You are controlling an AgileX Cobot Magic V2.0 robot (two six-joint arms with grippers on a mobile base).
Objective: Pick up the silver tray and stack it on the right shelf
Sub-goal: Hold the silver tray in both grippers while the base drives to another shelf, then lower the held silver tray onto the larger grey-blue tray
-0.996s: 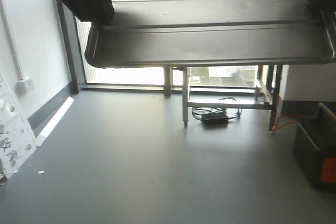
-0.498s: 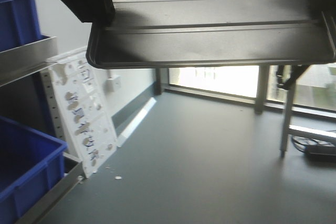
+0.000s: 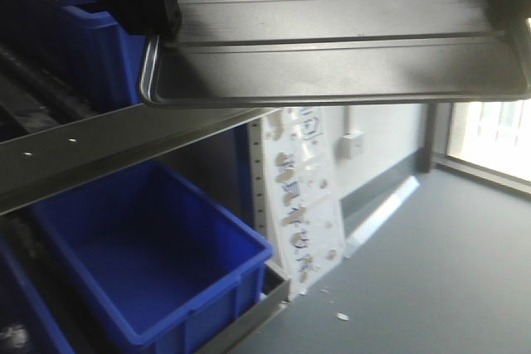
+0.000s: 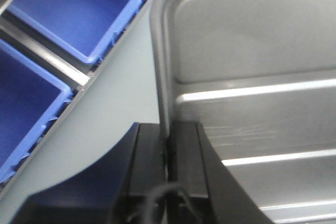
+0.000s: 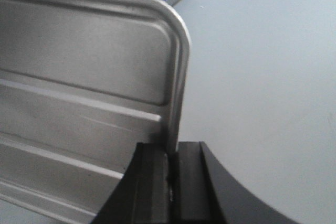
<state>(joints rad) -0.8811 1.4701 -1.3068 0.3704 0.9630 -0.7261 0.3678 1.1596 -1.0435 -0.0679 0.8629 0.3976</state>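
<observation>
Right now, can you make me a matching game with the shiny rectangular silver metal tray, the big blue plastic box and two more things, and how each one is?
Things:
1. shiny rectangular silver metal tray
2. big blue plastic box
3. white plastic board with holes
4. black left gripper

States:
A. propped up at a tilt
B. pinching a metal rim
C. deep, with nothing inside
D. held up in the air

Pairs: 1-D, 2-C, 3-A, 4-B.

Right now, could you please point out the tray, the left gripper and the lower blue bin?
tray [image 3: 332, 72], front view, ridged floor.
left gripper [image 4: 169, 129], left wrist view, between fingertips clamping the rim.
lower blue bin [image 3: 116, 263], front view, bare floor.
</observation>
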